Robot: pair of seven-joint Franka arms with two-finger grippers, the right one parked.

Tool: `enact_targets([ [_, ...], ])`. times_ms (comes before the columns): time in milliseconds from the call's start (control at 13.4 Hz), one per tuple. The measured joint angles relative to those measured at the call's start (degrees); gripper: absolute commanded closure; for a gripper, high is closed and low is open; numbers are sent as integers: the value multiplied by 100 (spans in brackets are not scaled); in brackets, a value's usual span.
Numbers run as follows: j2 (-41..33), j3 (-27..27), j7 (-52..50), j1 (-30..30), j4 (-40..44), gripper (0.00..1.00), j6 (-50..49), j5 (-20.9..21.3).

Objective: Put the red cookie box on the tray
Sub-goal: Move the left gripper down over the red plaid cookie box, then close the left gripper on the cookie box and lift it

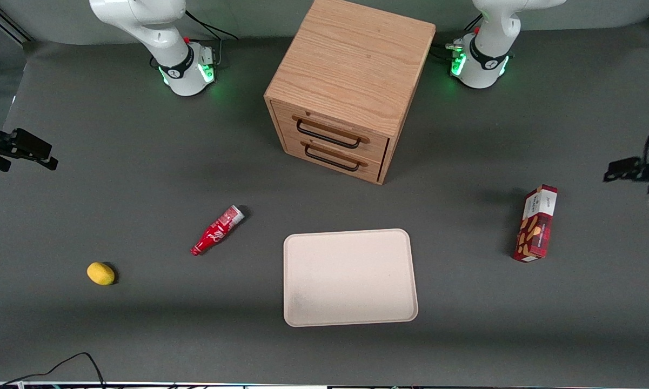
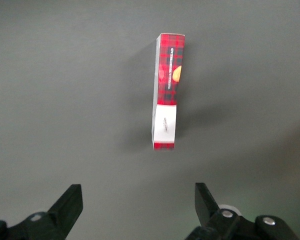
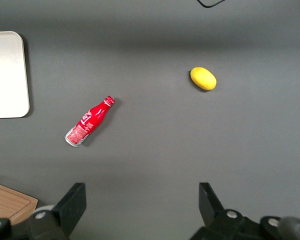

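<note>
Red cookie box [image 2: 166, 92] lies below wide-open, empty fingers [image 2: 70, 207] in wrist view; tray [image 1: 350, 277] in front and right wrist views.

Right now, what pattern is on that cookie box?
Dark-red plaid with a white panel on the red cookie box, clearest in the left wrist view; the open gripper hovers above.

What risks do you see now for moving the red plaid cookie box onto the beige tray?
1. The slim dark-red plaid cookie box stands on a narrow side, so a push from one finger may tip it over before the grasp.
2. The left arm's tool is open above the box but not centred on it, so the fingers may close off-centre.
3. The flat cream-beige tray has a low rim; a low carry might catch the box there.
</note>
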Motion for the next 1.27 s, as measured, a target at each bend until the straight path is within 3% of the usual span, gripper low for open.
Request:
enact_targets([
  [374,913,-22,449,-3,-594,0,1345,-560],
  [673,1074,-152,502,-7,-1263,0,2363,-741],
  [972,1074,-288,503,-22,-1593,1,2770,-978],
  [1121,1078,-319,503,-29,-1699,23,3029,-986],
  [1271,1106,-332,503,-29,-1783,70,3199,-991],
])
